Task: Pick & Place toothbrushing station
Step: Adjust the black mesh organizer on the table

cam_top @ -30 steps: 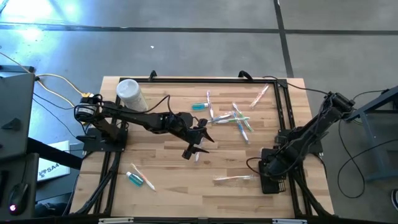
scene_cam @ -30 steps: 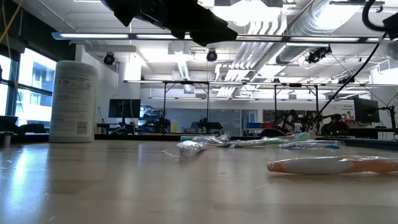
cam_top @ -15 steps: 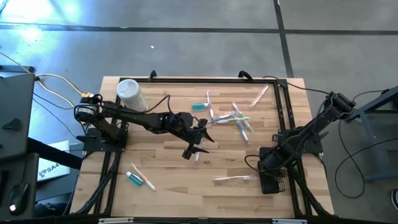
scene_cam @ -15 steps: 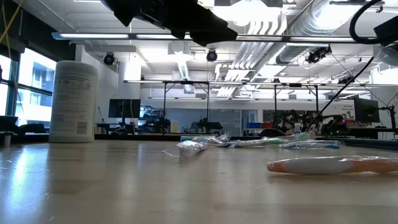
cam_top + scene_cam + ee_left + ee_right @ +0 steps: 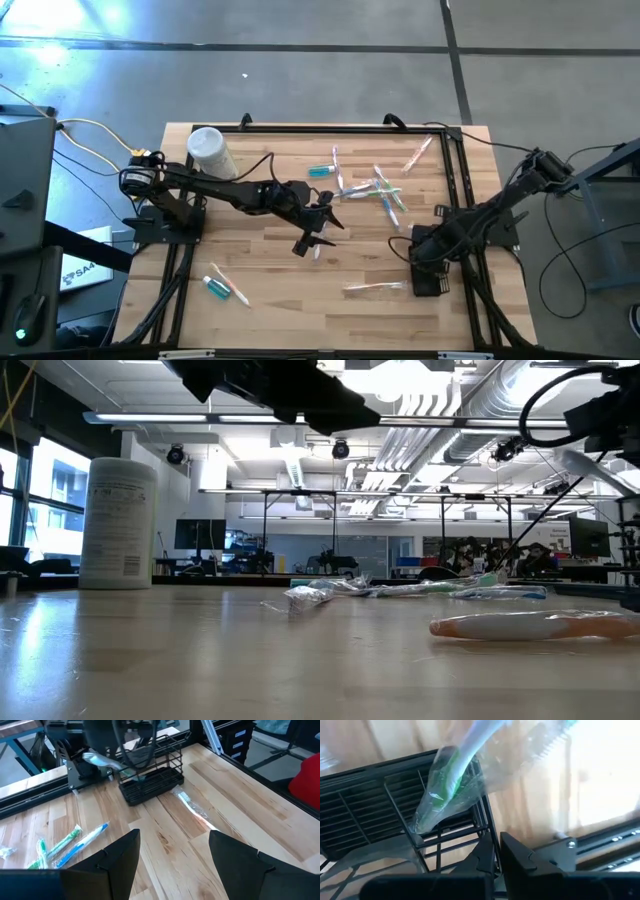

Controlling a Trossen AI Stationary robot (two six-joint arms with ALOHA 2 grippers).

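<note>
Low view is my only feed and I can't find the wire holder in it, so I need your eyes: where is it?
Observer: The black wire holder sits at the table's right edge, under the right arm.
Operator: Anything in it?
Observer: One wrapped toothbrush with a green head leans in a compartment and pokes above the rim.
Operator: Is the right gripper gripping it?
Observer: No. The right gripper is shut close to the holder, and the toothbrush is clear of its fingers.
</note>
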